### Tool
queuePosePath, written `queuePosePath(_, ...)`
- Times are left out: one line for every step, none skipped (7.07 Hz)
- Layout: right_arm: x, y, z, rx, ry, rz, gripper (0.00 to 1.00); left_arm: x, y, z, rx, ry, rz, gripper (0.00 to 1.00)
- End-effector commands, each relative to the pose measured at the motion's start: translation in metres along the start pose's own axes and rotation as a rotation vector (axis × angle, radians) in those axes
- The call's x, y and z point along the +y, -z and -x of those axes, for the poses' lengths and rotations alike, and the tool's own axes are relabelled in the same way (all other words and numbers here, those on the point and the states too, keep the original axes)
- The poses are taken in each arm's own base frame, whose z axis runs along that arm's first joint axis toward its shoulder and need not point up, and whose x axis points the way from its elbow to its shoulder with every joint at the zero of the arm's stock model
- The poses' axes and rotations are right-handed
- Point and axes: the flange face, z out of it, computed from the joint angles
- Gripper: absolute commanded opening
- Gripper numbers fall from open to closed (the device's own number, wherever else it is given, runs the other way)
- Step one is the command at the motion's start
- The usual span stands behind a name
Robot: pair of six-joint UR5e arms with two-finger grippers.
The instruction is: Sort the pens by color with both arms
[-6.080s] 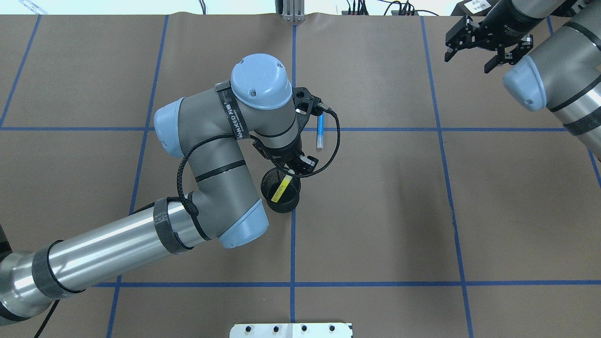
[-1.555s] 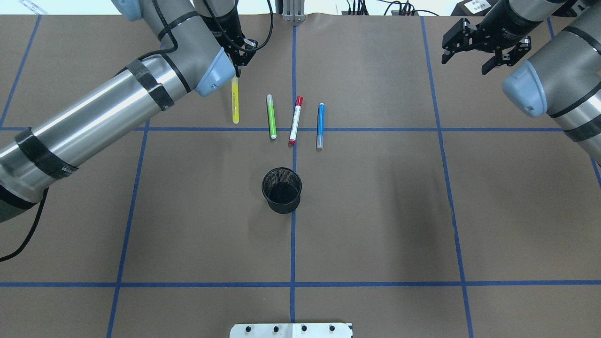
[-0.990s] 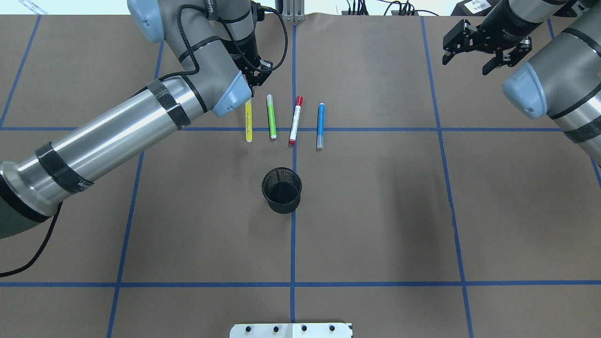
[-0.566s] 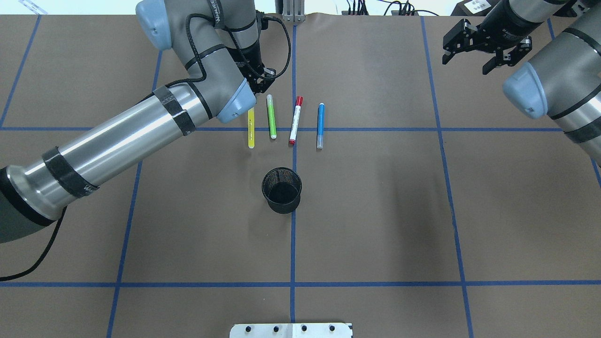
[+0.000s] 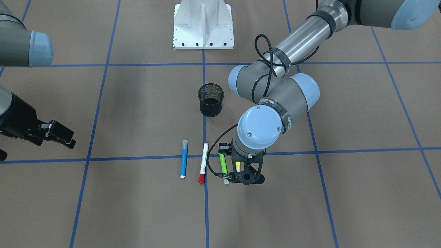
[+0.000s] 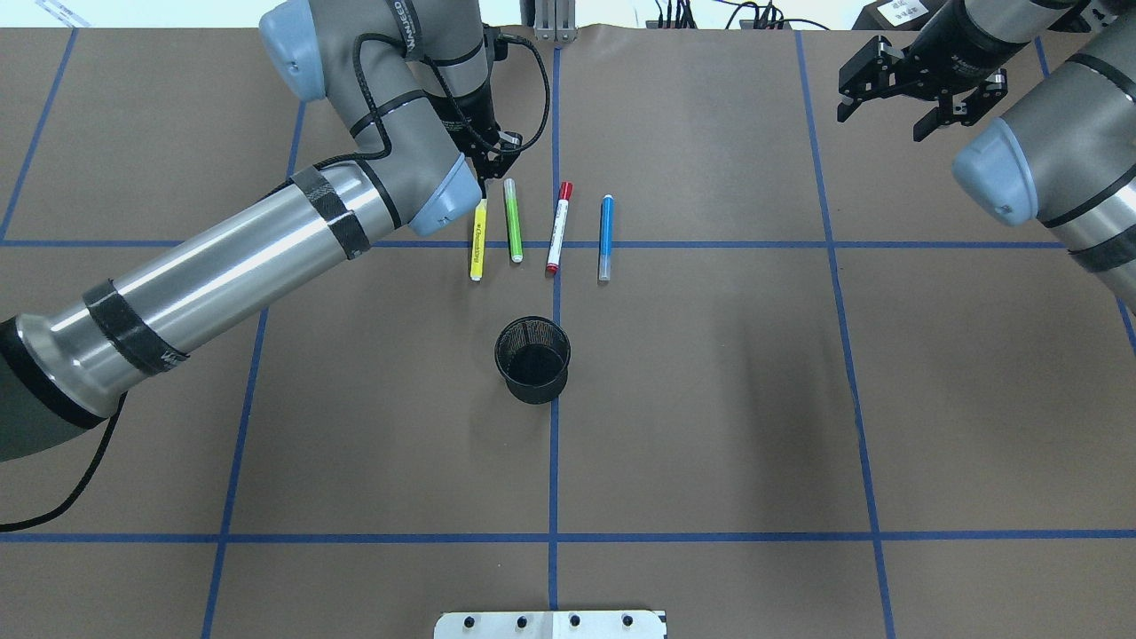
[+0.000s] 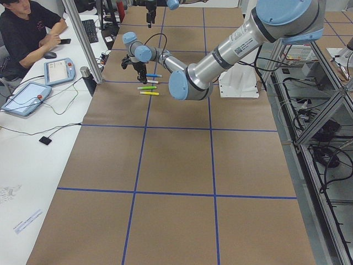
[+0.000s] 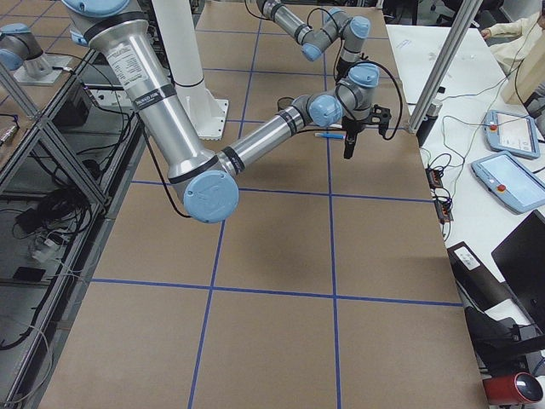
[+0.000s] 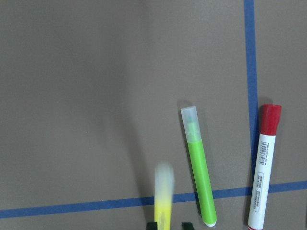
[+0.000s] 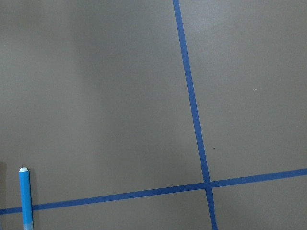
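Four pens are in a row beyond the black mesh cup (image 6: 532, 359). The blue pen (image 6: 605, 238), the white pen with red cap (image 6: 558, 227) and the green pen (image 6: 513, 220) lie on the brown paper. The yellow pen (image 6: 477, 241) is level, just left of the green one, with my left gripper (image 6: 486, 182) opening at its far end. In the left wrist view the yellow pen (image 9: 163, 196) is blurred between the fingertips (image 9: 152, 225); whether it touches the table I cannot tell. My right gripper (image 6: 882, 120) hangs open and holds nothing at the far right, its camera catching the blue pen (image 10: 25, 199).
The white base pedestal (image 5: 203, 27) stands at the robot's edge. Blue tape lines (image 6: 554, 444) split the paper into squares. In the left side view a person (image 7: 22, 27) sits at a side table with tablets (image 7: 27, 96) and cables.
The left gripper lifted the yellow pen out of the cup, carried it farther away and a little left, then brought it rightward and nearer, beside the green pen. The right arm stayed put.
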Motion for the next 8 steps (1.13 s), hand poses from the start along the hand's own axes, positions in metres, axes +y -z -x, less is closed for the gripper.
queuePosePath(0.000,0.000,-0.001,0.001,-0.002,0.001,0.99,-0.008,0.039,0.010,0.028,-0.003,-0.055,0.46)
queuePosePath(-0.001,0.000,-0.002,0.004,-0.001,-0.004,0.99,-0.001,0.055,0.035,0.047,-0.018,-0.090,0.56)
queuePosePath(-0.003,0.003,-0.005,0.006,0.036,-0.012,0.99,0.012,0.067,0.082,0.057,-0.023,-0.123,0.62)
queuePosePath(-0.010,0.002,-0.023,0.022,0.126,-0.014,0.99,0.012,0.096,0.133,0.074,-0.071,-0.143,0.67)
queuePosePath(-0.016,0.005,-0.041,0.032,0.194,-0.017,0.99,0.019,0.107,0.187,0.081,-0.108,-0.149,0.70)
queuePosePath(-0.023,0.007,-0.068,0.044,0.245,-0.018,0.99,0.029,0.121,0.238,0.063,-0.131,-0.180,0.72)
queuePosePath(-0.028,0.013,-0.087,0.051,0.316,-0.018,0.99,0.035,0.135,0.285,0.042,-0.171,-0.205,0.77)
queuePosePath(-0.029,0.014,-0.116,0.062,0.345,-0.014,0.99,0.034,0.153,0.318,0.012,-0.208,-0.210,0.81)
